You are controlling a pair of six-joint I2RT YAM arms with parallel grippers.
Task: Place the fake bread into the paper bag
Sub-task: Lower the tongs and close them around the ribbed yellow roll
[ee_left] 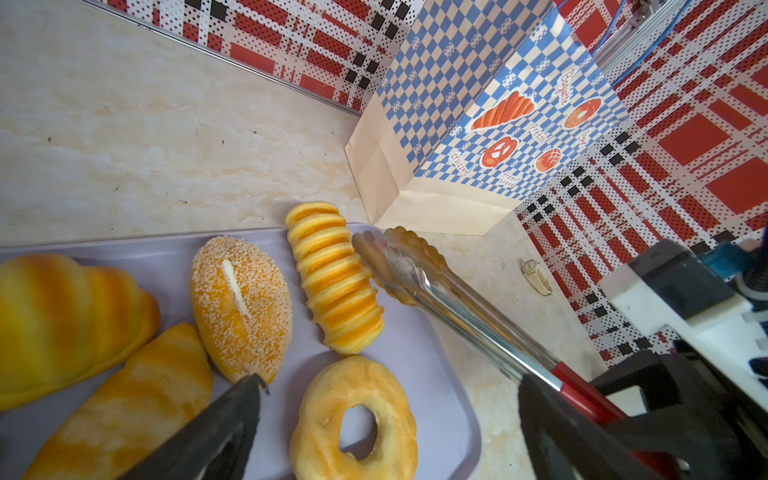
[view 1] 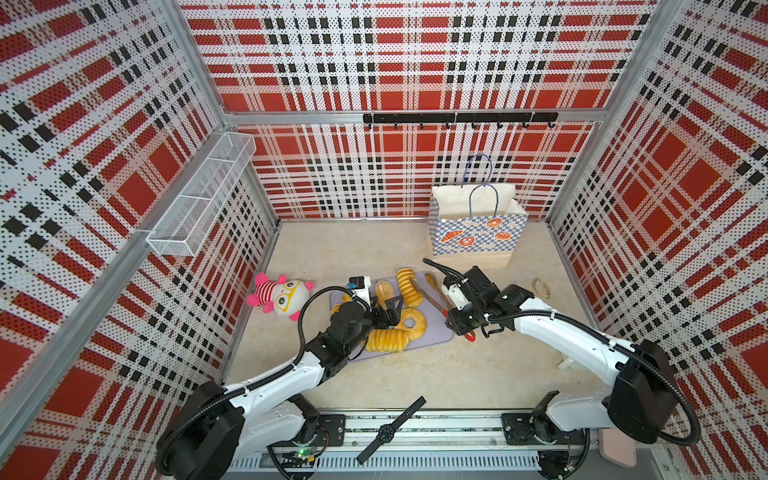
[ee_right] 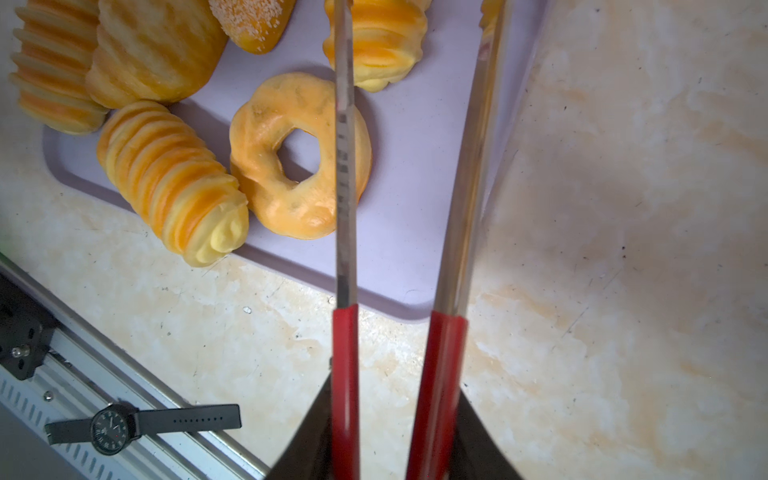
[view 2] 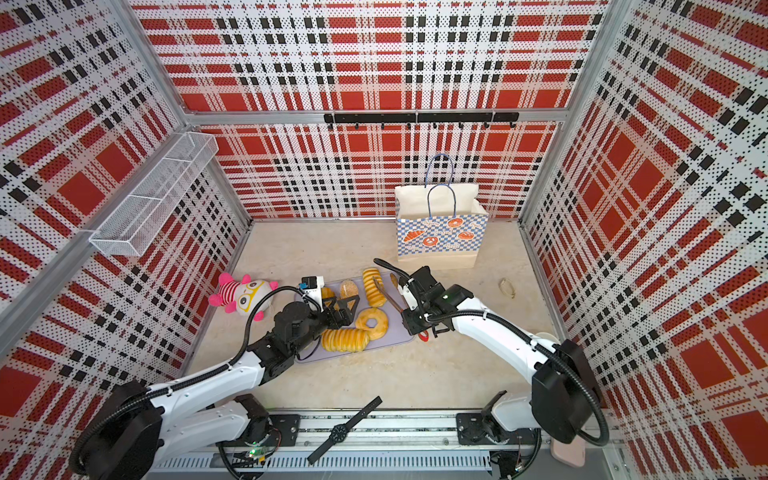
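Left wrist view: reads "Baguette", "Pretzel", "croissant", "french bread" on cream, blue-checked paper bag [ee_left: 478, 104], beyond lilac tray [ee_left: 415, 345] bearing glossy golden-yellow fake bread [ee_left: 241, 307]. Notes left gripper [view 1: 392, 313] spread wide over tray, right gripper [ee_right: 392, 440] pinching red-handled steel tongs [ee_right: 345, 353].

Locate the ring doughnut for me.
In both top views the ring doughnut lies on the lavender tray mid-table, beside the ridged loaf nearer the robot, with the tongs to its right.
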